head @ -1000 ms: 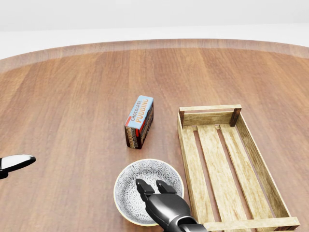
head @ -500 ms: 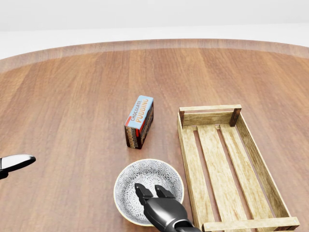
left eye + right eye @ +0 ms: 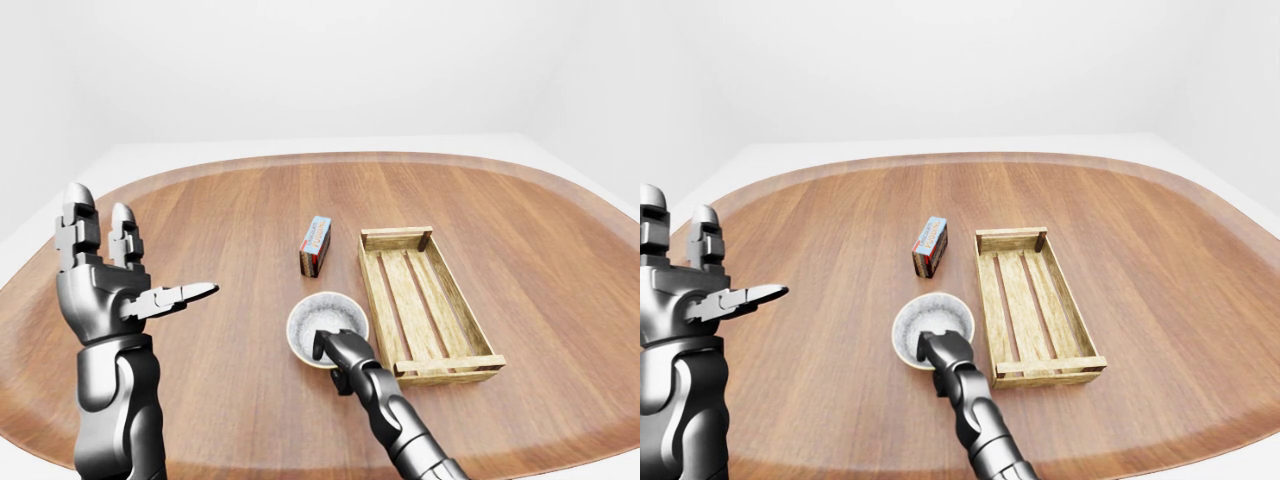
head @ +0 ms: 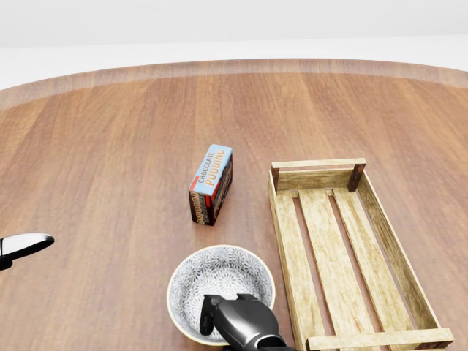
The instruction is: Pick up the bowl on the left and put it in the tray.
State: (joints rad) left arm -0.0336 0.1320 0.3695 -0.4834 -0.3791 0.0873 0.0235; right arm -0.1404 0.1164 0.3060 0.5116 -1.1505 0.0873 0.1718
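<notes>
The patterned grey-white bowl (image 4: 219, 274) stands on the wooden table, just left of the tray's near end. My right hand (image 4: 213, 317) comes up from the bottom of the head view. Its fingers are curled over the bowl's near rim and into its inside, closed on that rim. The slatted wooden tray (image 4: 281, 219) lies empty to the right of the bowl. My left hand (image 3: 130, 270) is held up at the left of the left-eye view, fingers spread and nothing in it, well away from the bowl.
A chocolate pudding box (image 4: 211, 183) stands on its long edge just above the bowl and left of the tray. The round table's rim (image 3: 330, 158) curves along the top of the eye views.
My right hand's fingers have curled down from stretched over the bowl to closed on its near rim. The bowl has shifted slightly left and toward the bottom. The left hand has not moved.
</notes>
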